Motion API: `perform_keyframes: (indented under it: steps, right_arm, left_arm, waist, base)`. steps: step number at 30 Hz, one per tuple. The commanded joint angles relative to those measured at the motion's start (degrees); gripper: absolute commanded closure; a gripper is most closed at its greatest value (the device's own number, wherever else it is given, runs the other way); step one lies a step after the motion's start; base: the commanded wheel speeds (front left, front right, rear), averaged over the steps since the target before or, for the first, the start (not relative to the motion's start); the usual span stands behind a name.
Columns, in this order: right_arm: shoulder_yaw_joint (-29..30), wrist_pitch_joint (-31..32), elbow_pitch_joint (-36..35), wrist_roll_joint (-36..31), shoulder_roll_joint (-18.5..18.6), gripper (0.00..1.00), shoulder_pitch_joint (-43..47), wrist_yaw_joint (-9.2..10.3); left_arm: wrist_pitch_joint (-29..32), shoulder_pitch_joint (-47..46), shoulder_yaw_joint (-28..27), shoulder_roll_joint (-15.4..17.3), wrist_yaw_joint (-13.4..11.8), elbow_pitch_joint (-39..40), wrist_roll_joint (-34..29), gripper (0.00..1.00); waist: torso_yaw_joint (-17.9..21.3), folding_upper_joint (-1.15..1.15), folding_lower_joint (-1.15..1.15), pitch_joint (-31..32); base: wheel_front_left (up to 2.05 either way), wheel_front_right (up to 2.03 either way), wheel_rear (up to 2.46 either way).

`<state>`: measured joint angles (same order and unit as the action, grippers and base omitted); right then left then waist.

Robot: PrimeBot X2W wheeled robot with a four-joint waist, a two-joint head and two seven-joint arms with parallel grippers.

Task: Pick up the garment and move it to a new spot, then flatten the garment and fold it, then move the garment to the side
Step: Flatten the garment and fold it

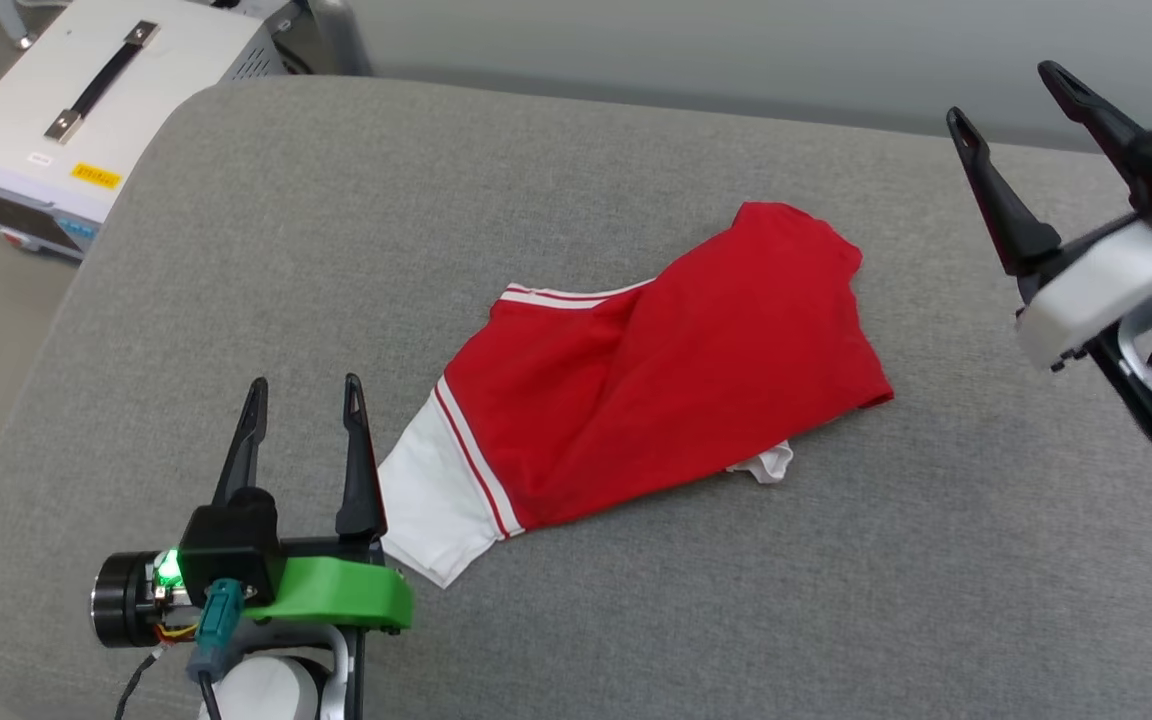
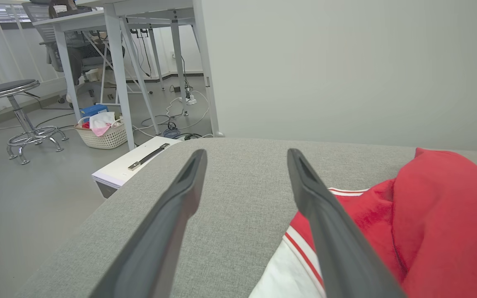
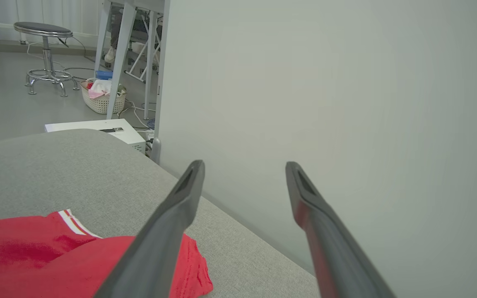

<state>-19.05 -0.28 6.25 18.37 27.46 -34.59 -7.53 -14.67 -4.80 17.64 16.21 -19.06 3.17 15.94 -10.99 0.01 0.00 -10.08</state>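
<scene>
Left gripper (image 1: 305, 381), jaws apart, just beside left end of garment (image 1: 676, 380)

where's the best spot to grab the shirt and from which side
The white sleeve, from the robot's left: it sticks out flat from the crumpled shirt as a loose edge, right beside the open left tool, so a low sideways pinch should catch it.
</scene>
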Motion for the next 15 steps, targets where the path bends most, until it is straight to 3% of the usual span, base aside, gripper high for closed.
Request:
perform_keyframes:
  steps: [1,4,7,9,15]
  right_arm:
    - [-3.03,3.8,1.22,2.57,2.09,0.0,-2.93,0.04]
    - [-13.28,17.45,4.19,11.48,7.71,0.0,-11.11,0.04]
    - [-19.64,26.06,5.02,17.06,11.18,0.0,-16.61,0.04]
    - [-23.2,32.34,6.02,21.77,12.62,0.0,-19.92,0.04]
    - [-30.39,44.37,8.64,27.58,14.86,0.0,-26.82,0.04]
  left_arm:
    - [-0.32,0.02,-0.93,-1.47,1.08,-0.16,-1.13,0.0]
    - [-0.32,-0.71,-3.23,-5.23,3.82,-0.51,-3.54,0.0]
    - [-0.32,-1.53,-4.72,-7.78,5.8,-0.73,-5.0,0.0]
    - [-0.32,-2.2,-5.74,-9.39,7.28,-0.82,-5.91,0.0]
    - [-0.32,-4.0,-7.67,-12.23,10.0,0.19,-7.47,0.0]
  waist:
    - [-2.89,-0.01,0.0,-3.33]
    - [-4.94,-0.01,0.0,-6.18]
    - [-6.57,-0.01,0.0,-8.49]
    - [-7.64,-0.01,0.0,-10.09]
    - [-10.42,-0.01,0.0,-14.46]
  base:
    - [0.0,0.0,0.0]
    - [0.0,0.0,0.0]
    - [0.0,0.0,0.0]
    - [0.0,0.0,0.0]
    - [0.0,0.0,0.0]
